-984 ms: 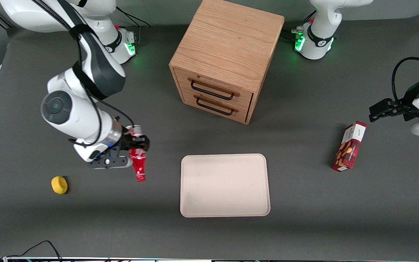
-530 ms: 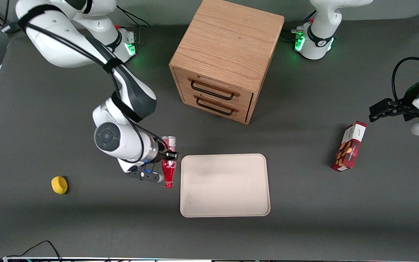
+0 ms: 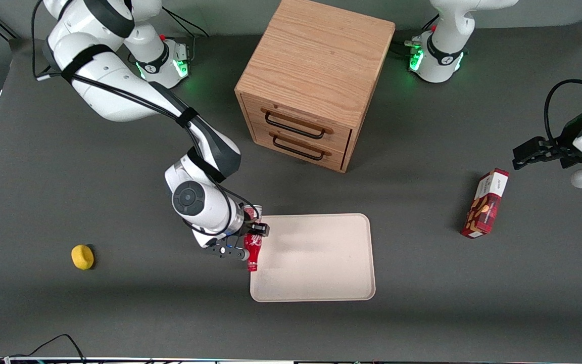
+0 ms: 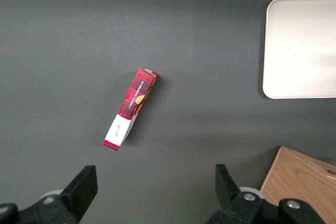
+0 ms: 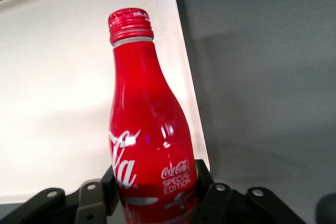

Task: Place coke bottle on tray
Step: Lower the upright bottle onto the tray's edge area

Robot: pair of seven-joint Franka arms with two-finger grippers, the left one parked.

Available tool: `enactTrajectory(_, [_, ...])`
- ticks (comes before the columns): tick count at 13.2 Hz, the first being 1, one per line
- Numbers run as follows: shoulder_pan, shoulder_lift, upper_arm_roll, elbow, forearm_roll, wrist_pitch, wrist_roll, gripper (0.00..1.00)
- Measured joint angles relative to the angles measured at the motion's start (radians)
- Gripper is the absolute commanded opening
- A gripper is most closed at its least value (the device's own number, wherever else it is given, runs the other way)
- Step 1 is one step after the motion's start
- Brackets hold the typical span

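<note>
Front view: over the last second the right arm has swung from the working arm's end of the table toward the middle, and its gripper (image 3: 253, 236) now hangs over the edge of the cream-beige tray (image 3: 321, 273) that faces the working arm, at about 9 o'clock from the tray's centre. The coke bottle (image 3: 253, 251) rides with it, held off the table and lying nearly level, cap toward the camera, straddling the tray's rim. A yellow object (image 3: 83, 257) sits well apart at 9 o'clock; a wooden drawer cabinet (image 3: 316, 81) stands at 12 o'clock from the tray. Left wrist view: a red snack box (image 4: 129, 109) lies on the table, the tray's corner (image 4: 294, 51) at 2 o'clock. Right wrist view: the fingers pinch the bottle's (image 5: 147, 145) lower body, tray (image 5: 58, 87) beneath its neck. The carry looks almost complete; a little more travel inward, then lowering and release, seem to remain.
</note>
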Motion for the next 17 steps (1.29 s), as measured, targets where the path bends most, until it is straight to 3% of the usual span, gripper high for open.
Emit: enactTrajectory(17, [0.027, 0.159, -0.001, 0.181, -0.055, 0.013, -0.001, 0.0])
